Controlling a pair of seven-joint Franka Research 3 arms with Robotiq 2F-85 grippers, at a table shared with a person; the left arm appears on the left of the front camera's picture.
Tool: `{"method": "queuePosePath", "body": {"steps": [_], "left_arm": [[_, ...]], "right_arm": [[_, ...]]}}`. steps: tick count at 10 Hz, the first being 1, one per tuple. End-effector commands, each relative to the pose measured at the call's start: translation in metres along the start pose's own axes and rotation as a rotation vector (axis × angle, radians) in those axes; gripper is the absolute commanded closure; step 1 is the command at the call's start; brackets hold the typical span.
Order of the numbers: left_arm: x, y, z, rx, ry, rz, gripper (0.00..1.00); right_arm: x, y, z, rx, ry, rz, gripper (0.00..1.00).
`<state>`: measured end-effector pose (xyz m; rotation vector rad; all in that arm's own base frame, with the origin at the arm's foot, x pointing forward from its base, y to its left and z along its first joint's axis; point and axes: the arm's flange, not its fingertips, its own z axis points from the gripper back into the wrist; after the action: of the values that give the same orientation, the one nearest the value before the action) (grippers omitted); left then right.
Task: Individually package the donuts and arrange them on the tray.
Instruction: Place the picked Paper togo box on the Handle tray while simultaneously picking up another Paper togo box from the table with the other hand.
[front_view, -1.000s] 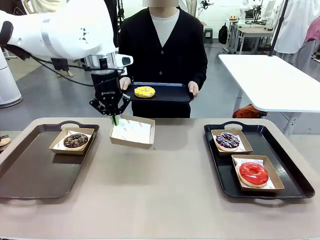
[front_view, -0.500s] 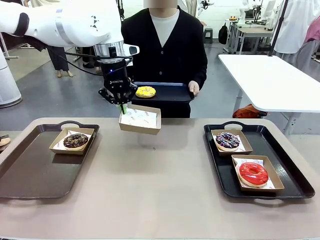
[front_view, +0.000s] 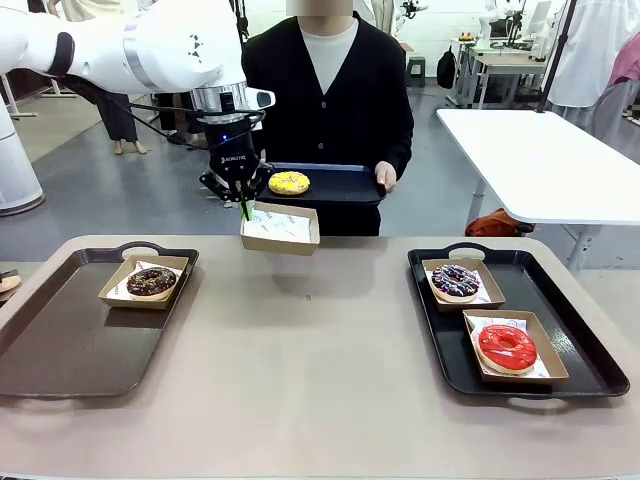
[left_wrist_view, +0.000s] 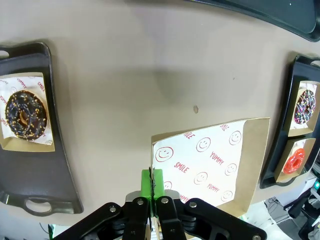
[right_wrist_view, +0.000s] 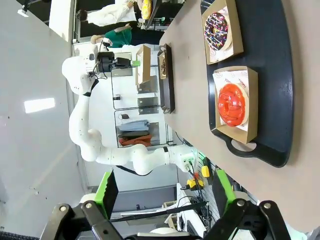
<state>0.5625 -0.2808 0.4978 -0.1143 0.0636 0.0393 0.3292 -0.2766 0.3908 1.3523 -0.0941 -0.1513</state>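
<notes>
In the front view the left gripper is clamped on the near-left rim of an empty shallow brown cardboard box lined with white printed paper, holding it in the air above the beige table, its long side running left to right, just below the small black tray held by the person; on that tray lies the yellow sprinkled ring donut. On the left black tray a boxed chocolate-brown donut lies flat; on the right black tray sit the dark sprinkled donut and, nearer, the glossy red donut, each in its box. In the left wrist view the green pads pinch the box's edge. In the right wrist view the right gripper stands spread wide, empty, well above the table.
</notes>
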Motion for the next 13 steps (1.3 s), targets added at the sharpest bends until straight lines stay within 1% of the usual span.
{"method": "queuePosePath", "body": {"steps": [1,3,4,5,6,7,13], "left_arm": [[0.005,-0.006,0.003,0.022,-0.002,0.011,1.00],[0.004,-0.003,0.003,0.033,-0.005,0.022,1.00],[0.003,-0.001,-0.001,0.000,0.000,0.000,1.00],[0.003,-0.001,-0.001,0.000,0.000,0.000,1.00],[0.003,-0.001,-0.001,0.000,0.000,0.000,1.00],[0.003,-0.001,-0.001,0.000,0.000,0.000,1.00],[0.003,-0.001,-0.001,0.000,0.000,0.000,1.00]], "right_arm": [[0.004,0.006,0.000,-0.014,-0.033,0.007,0.00],[0.004,0.010,-0.003,-0.034,-0.056,-0.006,0.00],[0.007,0.009,-0.005,-0.041,-0.068,-0.006,0.00],[0.010,0.009,-0.009,-0.065,-0.100,-0.032,0.00],[0.014,0.011,-0.019,-0.129,-0.171,-0.076,0.00],[0.009,0.005,0.001,-0.052,-0.046,0.006,0.00],[0.009,0.005,0.001,-0.052,-0.046,0.006,0.00]]}}
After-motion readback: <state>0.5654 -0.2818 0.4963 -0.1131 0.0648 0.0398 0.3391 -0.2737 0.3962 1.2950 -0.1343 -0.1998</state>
